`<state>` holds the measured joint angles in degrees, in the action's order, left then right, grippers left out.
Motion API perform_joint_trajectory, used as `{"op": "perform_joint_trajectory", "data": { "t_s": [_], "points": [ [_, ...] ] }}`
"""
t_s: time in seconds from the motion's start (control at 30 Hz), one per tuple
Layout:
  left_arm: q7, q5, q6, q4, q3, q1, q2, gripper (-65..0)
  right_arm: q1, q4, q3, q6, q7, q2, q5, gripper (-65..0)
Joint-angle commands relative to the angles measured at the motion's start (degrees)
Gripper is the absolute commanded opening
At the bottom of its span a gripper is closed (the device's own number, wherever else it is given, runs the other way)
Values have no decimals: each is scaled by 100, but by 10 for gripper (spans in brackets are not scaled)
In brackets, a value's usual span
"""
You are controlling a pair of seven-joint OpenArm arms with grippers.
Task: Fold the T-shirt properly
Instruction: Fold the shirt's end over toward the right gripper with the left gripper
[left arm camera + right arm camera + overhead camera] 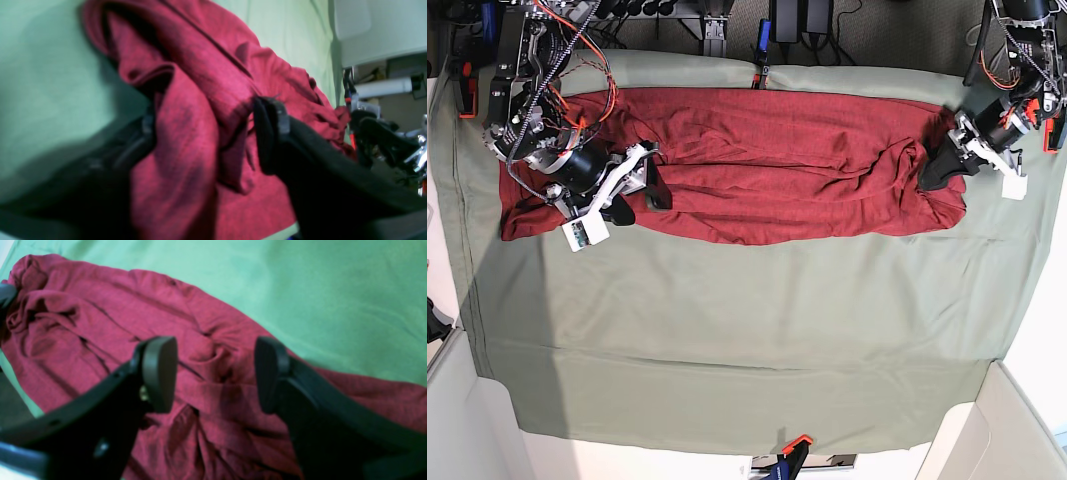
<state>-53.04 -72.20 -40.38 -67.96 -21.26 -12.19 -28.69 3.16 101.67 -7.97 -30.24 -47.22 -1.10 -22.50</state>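
Straddling a raised fold of the T-shirt (186, 140) with the left end effector (206, 130), fingers apart on either side of the bunched cloth and not yet visibly pinching it, probably lining up a grip at that end of the garment so it can be lifted or pulled flat. Hovering over the other end with the right end effector (215, 373), fingers spread wide with wrinkled fabric showing between them, nothing clamped, likely posed to take hold there so both ends can be worked together. Lying as one long, rumpled band across the far part of the bench (727, 340), the T-shirt stretching between the two end effectors, with the nearer stretch of sage-green cloth (747, 300) beside it bare. Judging the fold as barely begun, since the garment is bunched lengthwise rather than laid flat and squared. Counting: one T-shirt, two end effectors, one green cloth covering the bench.
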Motion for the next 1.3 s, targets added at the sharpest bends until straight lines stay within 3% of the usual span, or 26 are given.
{"op": "perform_joint_trajectory", "data": {
  "t_s": [0.0,0.17,0.33,0.53,0.83,1.0,1.13,1.27],
  "points": [
    [-192,243,38,-42,57,-17,20,-389,-74,107,-7,-20,114,-13,-109,-281],
    [96,844,38,-46,57,-17,166,-650,-74,107,-7,-20,136,-13,-111,-281],
    [658,1285,38,-96,-44,17,151,-650,-74,107,-7,-20,136,-13,-107,-281],
    [957,2153,38,-278,-726,496,140,-650,-76,109,-7,-17,136,-15,-107,-281],
    [1563,3128,38,-280,-761,1036,-505,-650,-76,109,-7,-20,221,-15,-107,-281],
    [1613,3471,38,-280,-761,1300,-772,-650,-76,109,-7,-20,225,-13,-107,-281],
    [1504,3294,38,-433,-756,1279,-841,-650,-76,109,-7,-17,227,-13,-111,-281],
    [1460,2907,38,-1329,-629,807,-811,-650,-76,109,-7,-17,232,-15,-107,-281]
  ]
}}
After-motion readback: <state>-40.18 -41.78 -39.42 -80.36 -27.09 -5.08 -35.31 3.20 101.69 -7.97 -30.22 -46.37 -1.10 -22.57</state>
